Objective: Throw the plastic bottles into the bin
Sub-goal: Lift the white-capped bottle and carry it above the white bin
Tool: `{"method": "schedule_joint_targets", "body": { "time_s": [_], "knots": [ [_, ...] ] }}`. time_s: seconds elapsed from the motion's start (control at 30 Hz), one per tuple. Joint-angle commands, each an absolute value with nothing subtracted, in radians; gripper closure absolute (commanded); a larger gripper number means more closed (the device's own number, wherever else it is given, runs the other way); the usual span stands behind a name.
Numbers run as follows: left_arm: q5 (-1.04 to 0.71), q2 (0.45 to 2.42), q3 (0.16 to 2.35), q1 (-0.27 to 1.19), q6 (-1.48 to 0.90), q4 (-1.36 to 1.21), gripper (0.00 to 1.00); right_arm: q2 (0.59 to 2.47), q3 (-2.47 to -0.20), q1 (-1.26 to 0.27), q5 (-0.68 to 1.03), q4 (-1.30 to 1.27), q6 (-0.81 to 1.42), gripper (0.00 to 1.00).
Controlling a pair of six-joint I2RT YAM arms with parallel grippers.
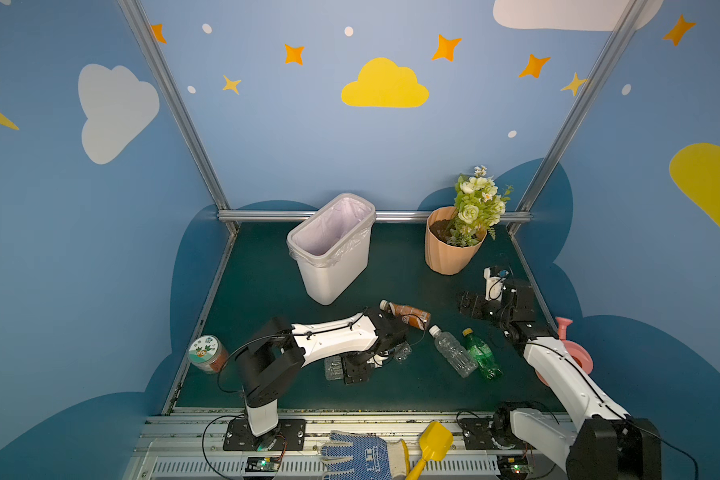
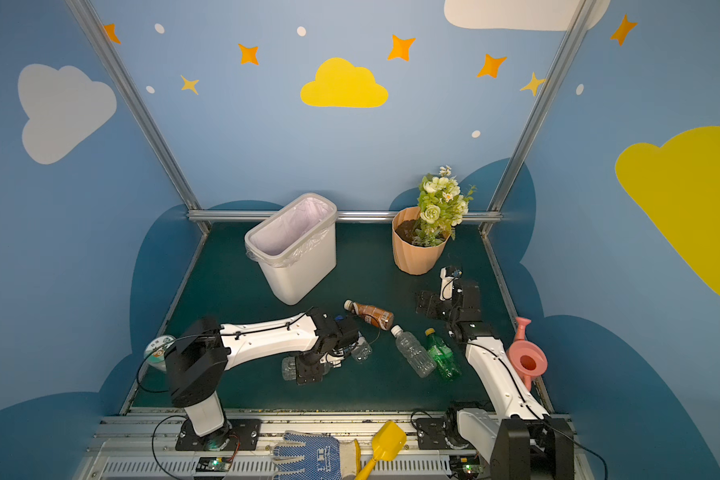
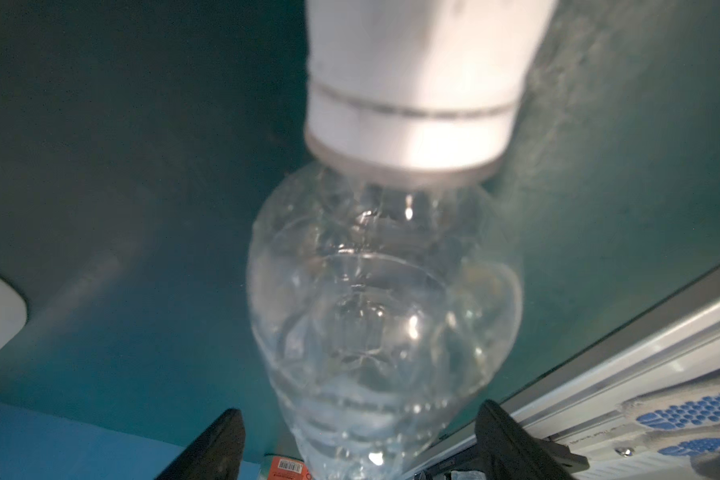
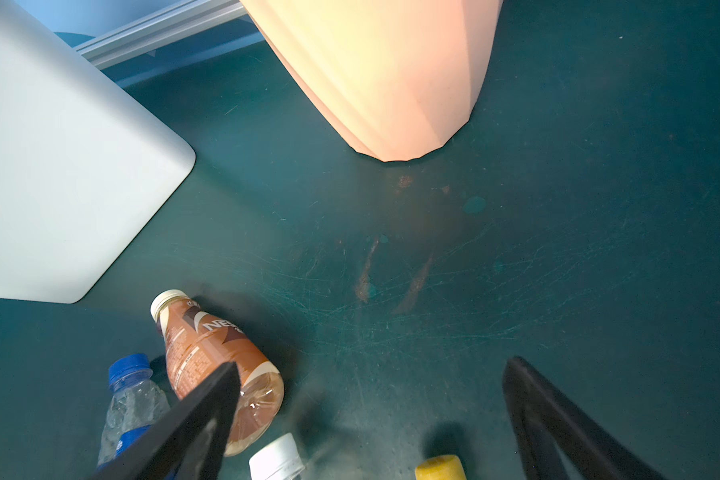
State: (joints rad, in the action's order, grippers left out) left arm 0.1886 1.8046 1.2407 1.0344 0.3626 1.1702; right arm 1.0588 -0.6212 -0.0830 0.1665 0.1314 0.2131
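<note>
Clear, white-capped bottle (image 3: pixel 383 316) between black fingers (image 3: pixel 213 449) of left gripper (image 3: pixel 360 407). Near right gripper (image 4: pixel 373 362): brown-labelled bottle (image 4: pixel 208 353), blue-capped clear bottle (image 4: pixel 132 399). Beyond: white bin (image 4: pixel 59 166), peach ribbed pot (image 4: pixel 391 75), dark green mat (image 4: pixel 516 249).

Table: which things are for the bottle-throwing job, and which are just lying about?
For the job: bin, brown bottle, green bottle, clear bottle beside it, blue-capped bottle, another clear bottle.
Just lying about: flowerpot, jar, pink watering can, glove, yellow shovel.
</note>
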Motion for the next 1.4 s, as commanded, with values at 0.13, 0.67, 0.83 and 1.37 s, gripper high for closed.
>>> {"method": "schedule_joint_targets", "body": {
  "time_s": [0.13, 0.67, 0.83, 1.37],
  "knots": [
    [0.135, 1.851, 1.192, 1.037, 0.357, 1.096, 0.22, 1.050, -0.629, -0.083, 0.159, 0.127, 0.220, 0.03],
    [0.128, 1.647, 1.245, 0.970, 0.318, 1.044, 0.57, 1.042, -0.630, -0.083, 0.159, 0.128, 0.224, 0.03],
    [0.210, 1.428, 1.374, 0.906, 0.306, 0.983, 0.56, 1.045, -0.633, -0.083, 0.164, 0.125, 0.226, 0.03],
    [0.290, 1.019, 1.525, 0.768, 0.520, 0.060, 0.54, 1.057, -0.654, -0.085, 0.217, 0.116, 0.233, 0.03]
  ]
}}
